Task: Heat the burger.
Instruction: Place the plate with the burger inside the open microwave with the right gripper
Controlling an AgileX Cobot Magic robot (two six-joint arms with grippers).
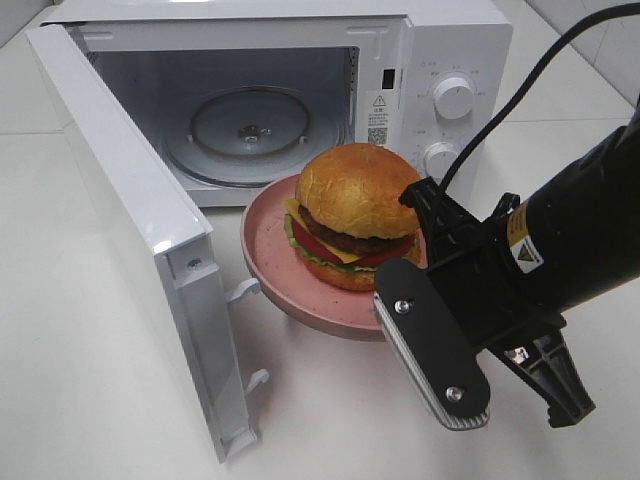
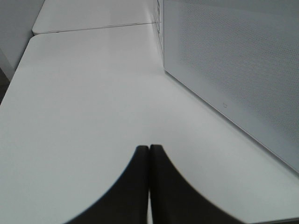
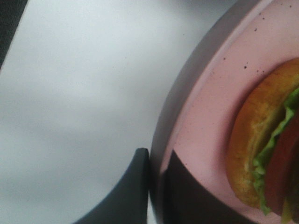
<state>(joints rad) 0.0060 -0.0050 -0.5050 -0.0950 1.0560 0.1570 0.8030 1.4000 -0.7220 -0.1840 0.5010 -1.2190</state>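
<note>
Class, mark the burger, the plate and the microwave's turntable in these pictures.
burger [image 1: 355, 185], exterior high view, on the top bun.
plate [image 1: 265, 240], exterior high view, on its bare left side.
turntable [image 1: 225, 125], exterior high view, on the glass left of the hub.

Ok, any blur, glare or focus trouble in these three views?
Exterior high: evenly lit and sharp, the burger crisp and glossy. Left wrist: the left gripper is a dark, soft-edged silhouette on the pale table. Right wrist: too close, with the pink plate and burger out of focus.
</note>
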